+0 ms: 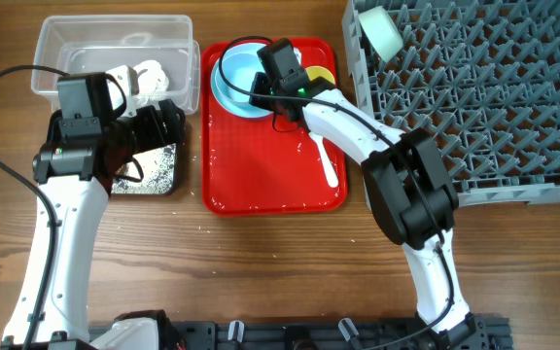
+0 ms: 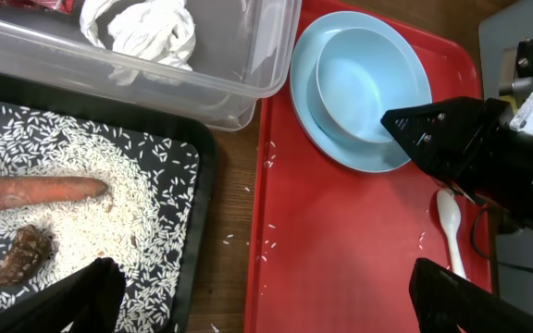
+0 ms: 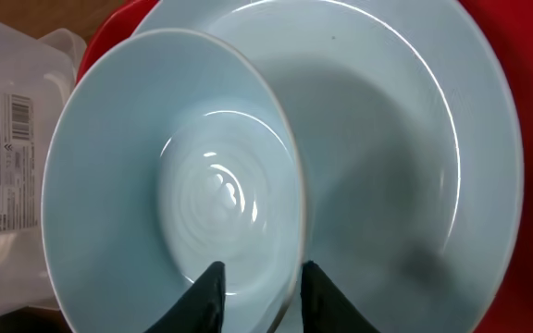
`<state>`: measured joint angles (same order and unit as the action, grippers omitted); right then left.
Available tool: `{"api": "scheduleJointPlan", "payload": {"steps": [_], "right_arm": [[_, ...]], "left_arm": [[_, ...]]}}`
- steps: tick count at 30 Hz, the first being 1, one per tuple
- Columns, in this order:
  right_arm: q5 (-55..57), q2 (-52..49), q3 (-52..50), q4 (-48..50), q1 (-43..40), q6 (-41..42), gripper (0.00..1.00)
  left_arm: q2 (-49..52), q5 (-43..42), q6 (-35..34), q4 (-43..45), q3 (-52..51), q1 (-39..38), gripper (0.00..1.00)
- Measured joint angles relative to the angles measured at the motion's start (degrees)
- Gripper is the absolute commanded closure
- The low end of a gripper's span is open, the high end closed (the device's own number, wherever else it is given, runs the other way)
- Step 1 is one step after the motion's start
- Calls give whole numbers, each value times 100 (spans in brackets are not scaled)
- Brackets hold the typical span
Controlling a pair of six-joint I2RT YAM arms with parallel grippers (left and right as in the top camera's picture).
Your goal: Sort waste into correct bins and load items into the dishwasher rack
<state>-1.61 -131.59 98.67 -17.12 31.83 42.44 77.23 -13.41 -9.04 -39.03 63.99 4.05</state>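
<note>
The step in hand seems to be taking the light-blue bowl (image 3: pixel 174 176), which sits on the plate (image 3: pixel 405 157) on the red tray (image 1: pixel 270 175). The right claw (image 3: pixel 259 294) points down with one finger on each side of the bowl's rim, narrowly apart; if it pinches yet I cannot tell. Next it probably needs a firm pinch and a lift toward the dishwasher rack (image 1: pixel 474 107). The left claw (image 2: pixel 266 301) hangs spread wide.

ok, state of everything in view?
plate: on red tray
blue bowl: upright, on plate
spoon: on red tray
yellow cup: on red tray
pale bowl: tilted in rack
tissue: in clear tub
carrot: in black bin
scrap: in black bin
rice: scattered in black bin
left tool: open, empty
right tool: astride blue bowl rim, grip unclear
</note>
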Motion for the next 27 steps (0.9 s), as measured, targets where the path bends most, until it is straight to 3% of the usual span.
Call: {"api": "scheduleJointPlan", "payload": {"steps": [2, 17, 22, 27], "right_arm": [[39, 0, 0, 13, 0, -22, 95], [63, 114, -7, -111, -59, -634, 96], [155, 1029, -61, -426, -177, -964, 96], [920, 2608, -15, -1650, -358, -1147, 96]], "left_arm": [[0, 0, 0, 0, 0, 0, 0], [0, 0, 0, 0, 0, 0, 0], [0, 0, 0, 0, 0, 0, 0], [0, 2, 0, -2, 0, 0, 0]]}}
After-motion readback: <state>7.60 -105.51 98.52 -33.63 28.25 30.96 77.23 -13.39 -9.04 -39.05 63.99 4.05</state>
